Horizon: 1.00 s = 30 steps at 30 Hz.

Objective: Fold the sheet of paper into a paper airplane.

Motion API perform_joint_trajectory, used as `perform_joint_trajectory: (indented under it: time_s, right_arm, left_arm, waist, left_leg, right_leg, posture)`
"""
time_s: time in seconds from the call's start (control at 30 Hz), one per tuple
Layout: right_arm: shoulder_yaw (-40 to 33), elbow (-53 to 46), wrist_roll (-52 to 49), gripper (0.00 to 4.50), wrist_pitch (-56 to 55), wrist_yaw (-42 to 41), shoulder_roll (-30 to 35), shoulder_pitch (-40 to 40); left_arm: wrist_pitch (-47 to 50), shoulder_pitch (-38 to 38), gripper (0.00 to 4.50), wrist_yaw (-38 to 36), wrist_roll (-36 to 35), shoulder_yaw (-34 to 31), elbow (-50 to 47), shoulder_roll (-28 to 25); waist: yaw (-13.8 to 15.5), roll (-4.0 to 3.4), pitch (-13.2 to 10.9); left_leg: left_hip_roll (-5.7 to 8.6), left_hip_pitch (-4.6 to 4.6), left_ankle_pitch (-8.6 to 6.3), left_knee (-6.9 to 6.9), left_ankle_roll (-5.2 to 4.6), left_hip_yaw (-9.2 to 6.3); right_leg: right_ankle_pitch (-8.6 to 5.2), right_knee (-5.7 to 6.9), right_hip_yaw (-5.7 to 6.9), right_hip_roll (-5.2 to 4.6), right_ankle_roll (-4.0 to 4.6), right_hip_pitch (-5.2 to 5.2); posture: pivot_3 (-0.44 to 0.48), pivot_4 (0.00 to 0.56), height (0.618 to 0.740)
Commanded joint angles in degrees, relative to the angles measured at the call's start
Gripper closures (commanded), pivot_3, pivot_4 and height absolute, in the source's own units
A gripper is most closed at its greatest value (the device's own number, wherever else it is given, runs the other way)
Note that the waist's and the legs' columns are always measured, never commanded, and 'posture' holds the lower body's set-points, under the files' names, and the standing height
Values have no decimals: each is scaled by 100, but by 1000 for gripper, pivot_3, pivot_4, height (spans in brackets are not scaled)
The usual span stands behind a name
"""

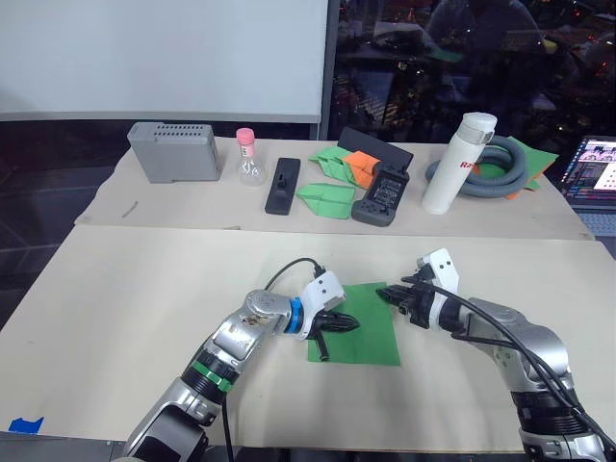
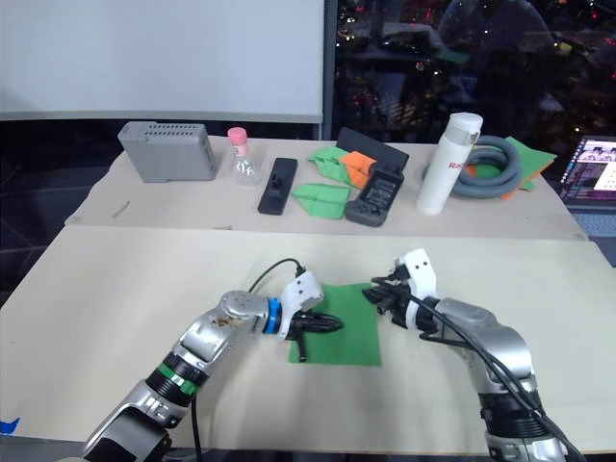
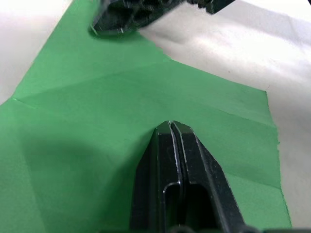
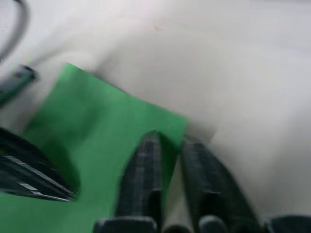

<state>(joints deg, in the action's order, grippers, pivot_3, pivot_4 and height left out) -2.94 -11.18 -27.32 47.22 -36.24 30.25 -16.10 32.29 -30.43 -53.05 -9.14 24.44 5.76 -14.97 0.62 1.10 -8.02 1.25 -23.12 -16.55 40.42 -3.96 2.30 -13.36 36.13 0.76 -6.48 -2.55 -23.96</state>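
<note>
1 thin bright green sheet of paper (image 1: 361, 327) lies flat on the beige table (image 1: 144, 289), showing faint crease lines. 2 tools: left tool (image 3: 171, 127) clenched, fingertips pressing on the sheet's middle; right tool (image 4: 167, 141) slightly parted, straddling the sheet's far right corner. Behind the sheet: 1 white bottle (image 1: 456, 164), 1 grey box (image 1: 175, 151).

You had even, bright overhead light across the pale beige table (image 1: 115, 289), with only short soft shadows under both arms. The dark window (image 1: 462, 58) behind threw back faint reflections and small points of light. Your left wrist view was sharp on the thin bright green sheet of paper (image 3: 97, 107), creases clear. Your right wrist view was smeared with blur, the right tool (image 4: 170, 145) soft-edged.
</note>
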Motion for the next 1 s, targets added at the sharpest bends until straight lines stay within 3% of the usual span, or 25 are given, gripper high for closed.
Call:
perform_joint_trajectory:
  time_s: [0.03,0.27,0.5,1.0]
  right_arm:
    - [-9,-330,-52,4455,-317,-305,171,116]
    - [653,-583,879,4455,-1619,-855,809,441]
    - [1459,-432,2068,4455,-2937,-687,811,579]
    - [2185,-372,3573,4455,-3129,-207,645,573]
  left_arm:
    - [24,23,4500,155,182,12,251,-61]
    - [-46,-66,4500,153,179,-3,367,-49]
    - [-122,-105,4500,120,190,15,476,-49]
    - [-49,-169,4500,136,24,-327,382,-162]
  waist:
    - [3,0,0]
    - [7,0,1]
    - [-2,3,2]
    - [-13,3,2]
  left_leg:
    - [0,0,0,0,0,0]
    - [0,5,0,1,-1,0]
    - [-6,49,-1,1,0,1]
    - [-10,81,-2,-4,0,1]
  right_leg:
    - [0,0,0,0,0,0]
    - [0,0,0,1,0,5]
    - [-1,-9,3,6,-1,56]
    - [-3,-12,0,6,-1,83]
  posture:
    - [0,150,740]
    - [0,150,740]
    - [0,150,740]
    - [0,150,740]
